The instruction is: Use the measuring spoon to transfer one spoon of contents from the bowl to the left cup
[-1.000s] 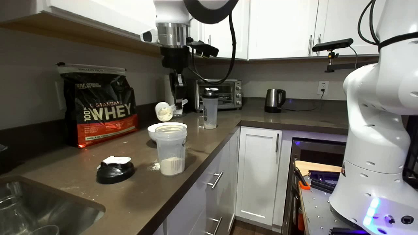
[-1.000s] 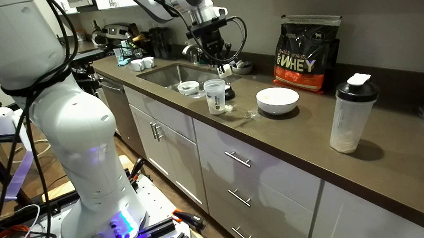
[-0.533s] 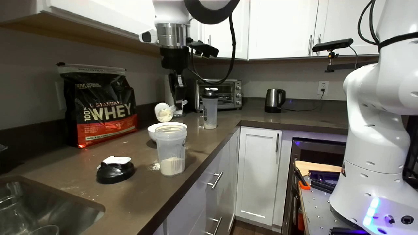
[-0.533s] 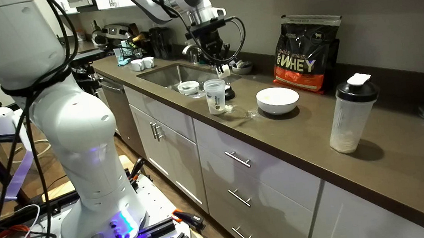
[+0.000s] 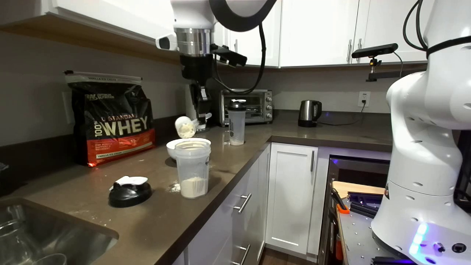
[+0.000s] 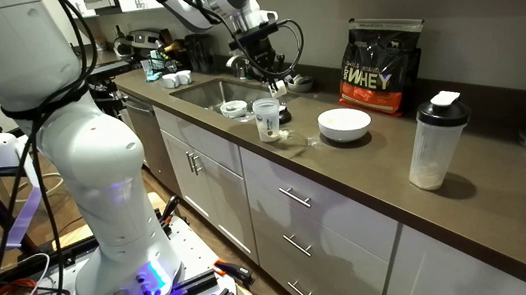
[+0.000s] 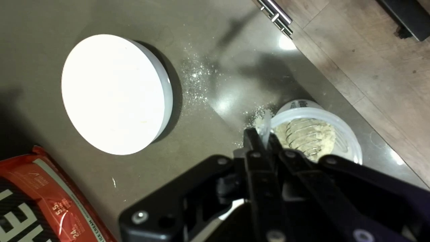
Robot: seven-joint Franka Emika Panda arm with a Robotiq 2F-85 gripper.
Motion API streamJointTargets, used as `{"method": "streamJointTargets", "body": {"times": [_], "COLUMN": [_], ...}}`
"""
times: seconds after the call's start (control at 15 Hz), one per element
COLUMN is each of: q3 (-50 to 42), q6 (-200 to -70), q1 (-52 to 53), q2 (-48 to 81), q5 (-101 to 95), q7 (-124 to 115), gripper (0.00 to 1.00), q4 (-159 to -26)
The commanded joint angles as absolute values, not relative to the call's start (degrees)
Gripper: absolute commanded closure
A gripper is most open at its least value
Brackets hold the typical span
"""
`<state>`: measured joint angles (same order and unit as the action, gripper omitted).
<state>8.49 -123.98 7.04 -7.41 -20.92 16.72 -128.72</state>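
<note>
Two shaker cups (image 5: 194, 171) (image 5: 237, 123), one bowl (image 6: 344, 131) between them, two black lids (image 5: 130, 194) (image 5: 237, 105), two mugs (image 6: 170, 81) (image 6: 184, 78), one measuring spoon (image 5: 181, 123), one whey bag (image 5: 116, 125), one kettle (image 5: 308, 113).

"Upper centre of frame?"
"Jaws gripping the measuring spoon (image 6: 278, 89), seen just above the lidless cup (image 6: 267, 120)."
"Right of centre?"
"White bowl (image 6: 345, 129) upright on the worktop (image 6: 369, 170); lidded shaker (image 6: 436, 147) standing farther right."

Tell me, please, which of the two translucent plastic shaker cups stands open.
The translucent plastic shaker cup nearer the steel sink is uncovered; the other shaker cup wears a black plastic lid.
</note>
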Motion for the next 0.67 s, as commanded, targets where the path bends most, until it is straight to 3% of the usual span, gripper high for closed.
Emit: {"method": "streamJointTargets", "body": {"times": [0.0, 0.6], "q3": [8.66, 9.29], "q6": [-125.18, -126.10], "q1": [7.38, 7.62], "q2": [-8.14, -9.10], "q5": [-22.84, -23.00], "q7": [14.46, 13.86], "gripper": [0.99, 0.99], "q4": [-130.06, -131.87]}}
